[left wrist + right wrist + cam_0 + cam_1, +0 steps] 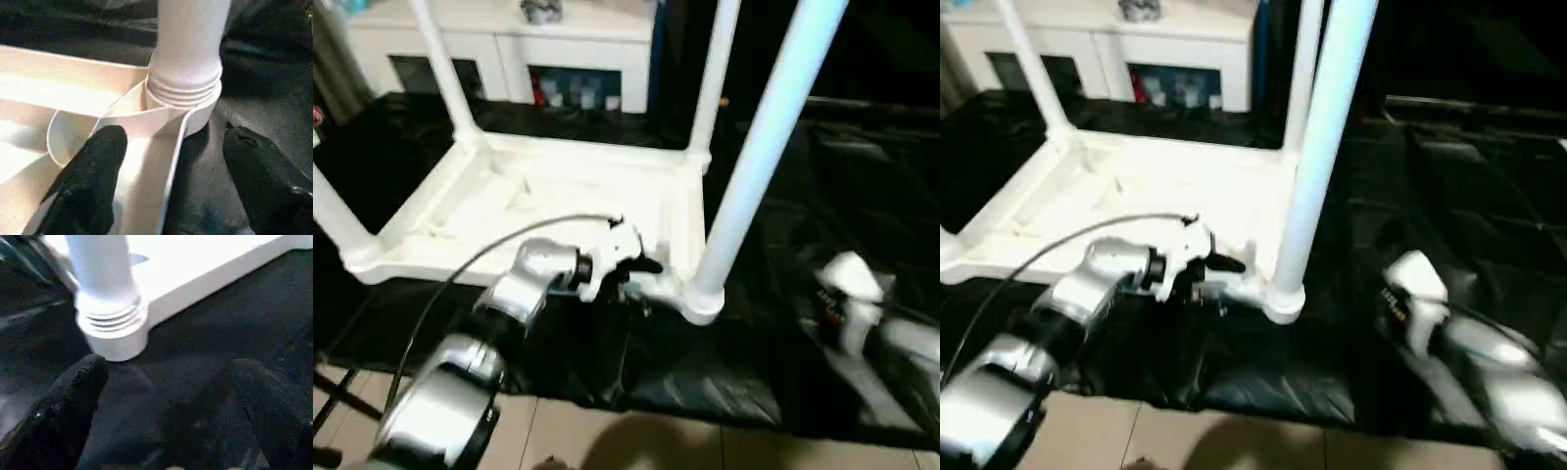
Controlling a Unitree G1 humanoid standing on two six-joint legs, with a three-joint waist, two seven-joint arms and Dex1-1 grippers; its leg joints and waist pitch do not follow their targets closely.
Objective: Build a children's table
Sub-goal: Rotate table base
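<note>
Left hand (168,181) spread, straddling the children's table (558,196) rim beside a leg (759,157); right hand (166,416) wide, empty.

We cannot see the tops of the table's legs (759,157): the head views' edges cut off all four. The cabinet (509,39) behind is cropped, and what sits behind its glass doors is too blurred to name. The right gripper's fingertips (73,401) blur into the black sheet (195,362).

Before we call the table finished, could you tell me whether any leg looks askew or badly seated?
Nothing stands out. The near leg sits in its corner socket with thread rings showing above the rim; the tabletop lies upside down.
</note>
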